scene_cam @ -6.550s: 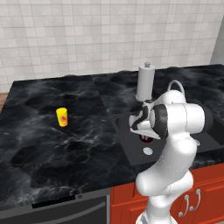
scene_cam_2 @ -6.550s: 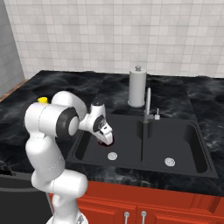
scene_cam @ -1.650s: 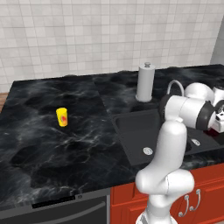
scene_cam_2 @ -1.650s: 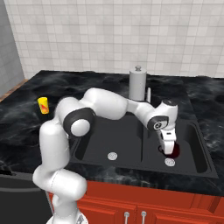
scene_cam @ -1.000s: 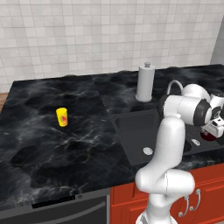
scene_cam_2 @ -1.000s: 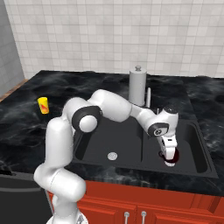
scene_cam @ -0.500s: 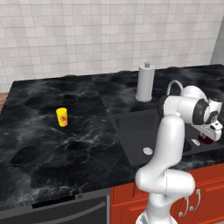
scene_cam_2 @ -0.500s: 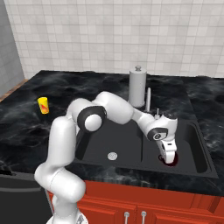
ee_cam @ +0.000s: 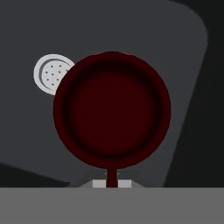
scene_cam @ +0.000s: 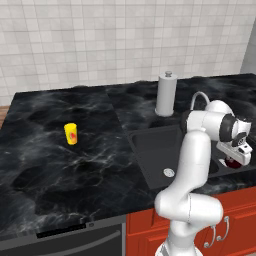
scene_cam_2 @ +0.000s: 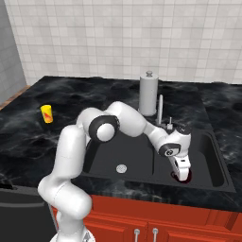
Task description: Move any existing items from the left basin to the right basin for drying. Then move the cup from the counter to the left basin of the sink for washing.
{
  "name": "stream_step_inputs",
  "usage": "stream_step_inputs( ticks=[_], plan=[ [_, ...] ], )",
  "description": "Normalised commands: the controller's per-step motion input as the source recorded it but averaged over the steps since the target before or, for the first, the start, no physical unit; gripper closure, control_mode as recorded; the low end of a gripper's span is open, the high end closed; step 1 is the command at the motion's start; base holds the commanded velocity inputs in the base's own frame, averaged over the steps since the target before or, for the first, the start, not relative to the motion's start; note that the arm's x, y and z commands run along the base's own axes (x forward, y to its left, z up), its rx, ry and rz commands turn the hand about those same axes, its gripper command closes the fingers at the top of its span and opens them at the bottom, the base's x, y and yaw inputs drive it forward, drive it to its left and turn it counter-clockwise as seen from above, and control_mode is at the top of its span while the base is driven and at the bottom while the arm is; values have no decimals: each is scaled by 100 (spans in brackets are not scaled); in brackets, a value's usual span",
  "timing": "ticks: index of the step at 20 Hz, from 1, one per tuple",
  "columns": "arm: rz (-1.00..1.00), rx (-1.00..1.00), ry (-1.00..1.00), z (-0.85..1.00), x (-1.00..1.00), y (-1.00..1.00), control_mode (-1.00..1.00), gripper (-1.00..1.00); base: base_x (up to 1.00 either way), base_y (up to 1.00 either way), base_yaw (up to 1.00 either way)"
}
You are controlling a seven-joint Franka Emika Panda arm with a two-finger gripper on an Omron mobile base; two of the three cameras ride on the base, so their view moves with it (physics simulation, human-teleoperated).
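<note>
We saw a glossy black marble table (scene_cam: 60,170) over red cabinets (scene_cam_2: 156,222), backed by pale tiles. Our hand (scene_cam_2: 182,173) hung low in the right basin (scene_cam_2: 213,163), pinching the maroon pan's (ee_cam: 112,113) handle beside the drain (ee_cam: 49,75). Its fingertips were mostly hidden. The yellow cup (scene_cam: 71,133) stood well apart on the table; the left basin (scene_cam_2: 118,156) held nothing.

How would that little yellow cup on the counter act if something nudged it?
The yellow cup stands upright, taller than wide, so it would probably tip easily. Its round sides suggest it would then roll. The glossy counter likely lets it slide.
</note>
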Motion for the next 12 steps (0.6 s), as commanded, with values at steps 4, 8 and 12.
stream_step_inputs(
  ticks=[4, 8, 12],
  plan=[
    [3, 0, 0, -26, 5, -3, -100, 100, 0, 0, 0],
    [4, 0, 0, -21, 8, -2, -100, 100, 0, 0, 0],
    [4, 0, 0, -21, 8, 0, -100, 100, 0, 0, 0]
  ],
)
